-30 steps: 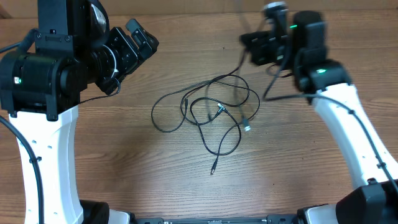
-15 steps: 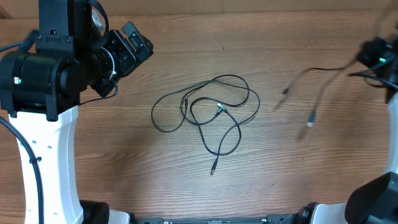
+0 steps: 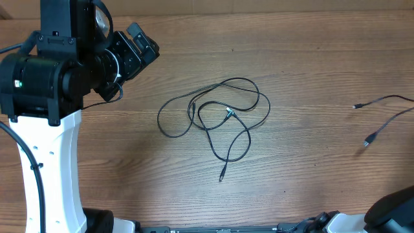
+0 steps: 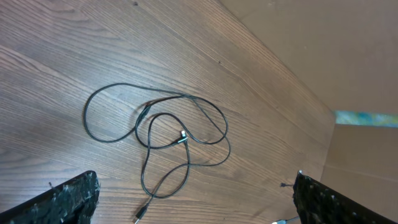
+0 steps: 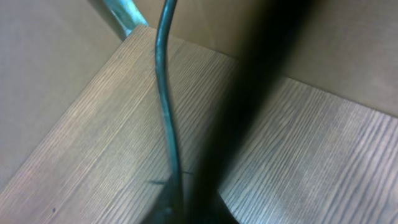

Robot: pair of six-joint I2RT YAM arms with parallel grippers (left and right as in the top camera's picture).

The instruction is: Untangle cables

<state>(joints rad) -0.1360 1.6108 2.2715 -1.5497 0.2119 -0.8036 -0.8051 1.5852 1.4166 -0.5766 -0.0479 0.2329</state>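
**At table centre, one looped cable; a second strand at three o'clock**

At the middle of the wooden table (image 3: 310,181) lies a thin black cable (image 3: 213,120), folded into several overlapping loops. Its widest loop bulges toward nine o'clock. Strands cross near the middle around a small silvery plug (image 3: 229,113), and a tail runs to six o'clock, ending in a tail plug (image 3: 222,175).

Well apart from it, at three o'clock, a second cable (image 3: 388,98) comes in from the frame edge as two strands, each ending in a small connector.

At ten o'clock from the loops hovers the left gripper (image 4: 196,202), its fingers (image 4: 62,199) spread wide with nothing between them and clear of the cable.

Beyond the three o'clock edge, the right gripper is outside the overhead picture. Its wrist camera shows only a blurred dark band and a thin greenish strand close to the lens, so I cannot tell how it is set.
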